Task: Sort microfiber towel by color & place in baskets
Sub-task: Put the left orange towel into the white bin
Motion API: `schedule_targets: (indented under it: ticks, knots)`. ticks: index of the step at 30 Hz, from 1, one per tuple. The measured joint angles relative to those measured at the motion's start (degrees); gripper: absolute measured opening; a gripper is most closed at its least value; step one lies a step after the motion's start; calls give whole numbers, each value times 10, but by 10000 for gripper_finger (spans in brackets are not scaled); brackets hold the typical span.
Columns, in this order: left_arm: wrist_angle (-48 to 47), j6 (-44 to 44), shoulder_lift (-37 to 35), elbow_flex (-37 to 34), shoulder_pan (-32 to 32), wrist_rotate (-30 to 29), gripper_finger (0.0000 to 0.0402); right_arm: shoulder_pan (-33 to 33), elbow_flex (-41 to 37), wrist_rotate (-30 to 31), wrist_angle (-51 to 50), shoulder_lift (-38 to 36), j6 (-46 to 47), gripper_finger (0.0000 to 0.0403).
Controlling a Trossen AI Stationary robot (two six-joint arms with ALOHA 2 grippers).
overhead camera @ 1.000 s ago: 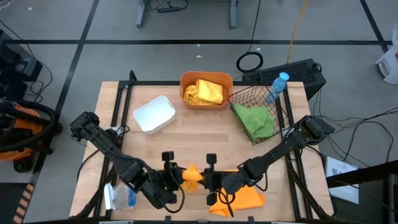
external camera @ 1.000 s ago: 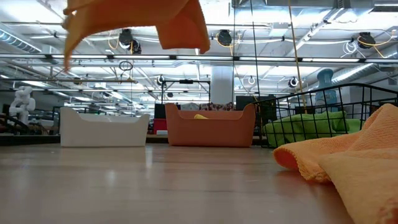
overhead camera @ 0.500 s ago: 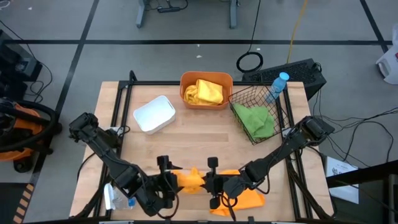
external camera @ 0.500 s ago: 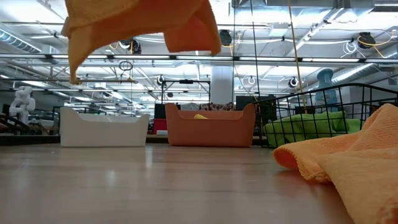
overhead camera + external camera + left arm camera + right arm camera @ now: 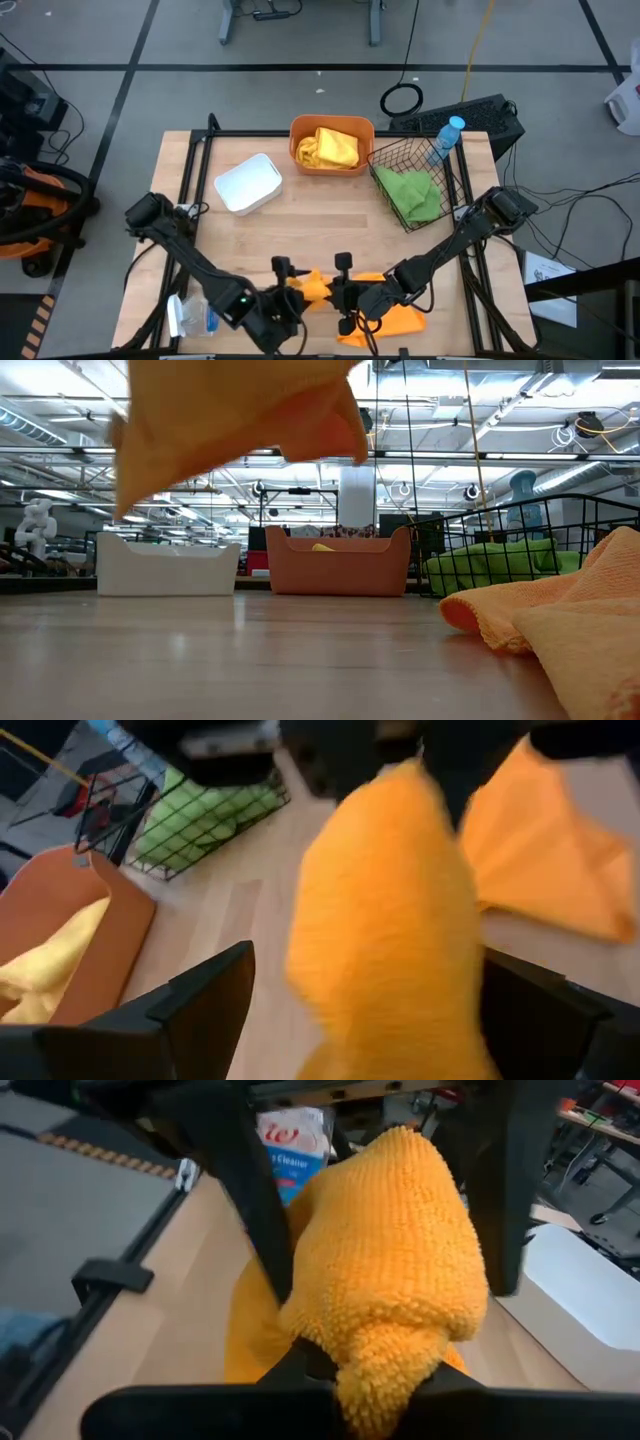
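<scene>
arms: two, dark, jointed | end effector fingers (image 5: 205,1010): black, flat

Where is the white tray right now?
In the high view the white tray sits empty on the table's left half toward the far edge, just left of the orange tub that holds a yellow towel.
</scene>
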Motion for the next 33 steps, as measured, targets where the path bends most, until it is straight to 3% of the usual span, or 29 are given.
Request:
schedule_targets:
  ticks: [4,8,15,19,25,33]
  knots:
    - [-12,0,7,0,13,32,321,7,0,2,-18,0,-1,8]
    - [-6,33,7,0,17,65,270,8,0,1,-32,0,-1,8]
    - [15,77,7,0,17,114,115,8,0,-45,-34,0,-1,11]
    - [20,97,7,0,16,134,25,8,0,-80,-35,0,5,34]
    - [18,117,7,0,19,137,24,10,0,-93,-62,-7,27,132]
    - [-62,120,7,0,40,132,26,18,0,-93,-242,-68,140,259]
